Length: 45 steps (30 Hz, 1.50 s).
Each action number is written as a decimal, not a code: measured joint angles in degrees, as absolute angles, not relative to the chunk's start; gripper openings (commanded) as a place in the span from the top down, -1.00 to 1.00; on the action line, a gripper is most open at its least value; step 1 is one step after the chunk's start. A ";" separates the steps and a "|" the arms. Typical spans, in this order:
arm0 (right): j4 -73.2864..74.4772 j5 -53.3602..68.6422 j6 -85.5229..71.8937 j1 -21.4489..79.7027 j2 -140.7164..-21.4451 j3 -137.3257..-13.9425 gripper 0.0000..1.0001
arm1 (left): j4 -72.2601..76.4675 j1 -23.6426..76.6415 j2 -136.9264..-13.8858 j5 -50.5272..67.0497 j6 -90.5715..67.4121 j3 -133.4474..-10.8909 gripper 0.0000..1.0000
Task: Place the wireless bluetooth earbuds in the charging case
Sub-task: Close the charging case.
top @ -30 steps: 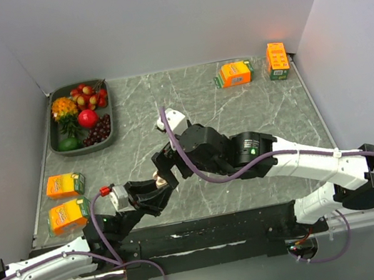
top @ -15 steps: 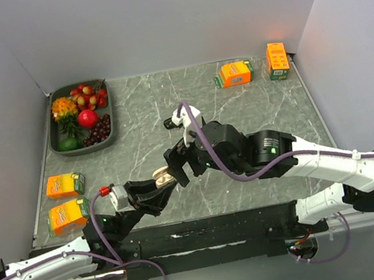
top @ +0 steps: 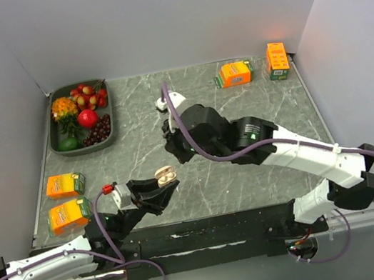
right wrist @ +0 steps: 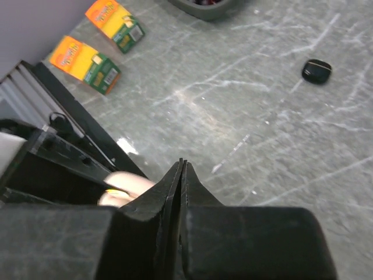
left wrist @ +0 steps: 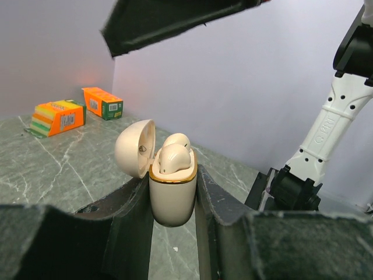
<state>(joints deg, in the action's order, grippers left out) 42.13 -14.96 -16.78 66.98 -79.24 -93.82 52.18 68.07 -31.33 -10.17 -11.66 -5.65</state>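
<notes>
The left jaws squeeze the cream case [left wrist: 172, 198] — lid open, two white earbuds [left wrist: 173, 156] inside. The right jaws are pressed together above the bench [right wrist: 262, 116].

The grey marbled table [top: 254, 110] bore a fruit tray [top: 84, 150]; two orange cartons [top: 64, 185] [top: 68, 215] lay nearer than the tray, and two others [top: 235, 73] [top: 277, 60] far to its right.

Two earbuds [left wrist: 173, 156] sit in the charging case [left wrist: 172, 201] between the left fingers [left wrist: 127, 219].
</notes>
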 measured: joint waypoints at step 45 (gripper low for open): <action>43.09 -9.08 -23.16 61.87 -70.61 -82.85 -0.35 | 46.81 67.02 -36.07 -12.56 -15.29 -8.29 0.96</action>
<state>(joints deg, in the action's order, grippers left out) 43.09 -9.08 -23.16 61.87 -70.61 -82.85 46.81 67.02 -36.07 -12.56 -15.29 -8.29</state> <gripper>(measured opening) 0.663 0.333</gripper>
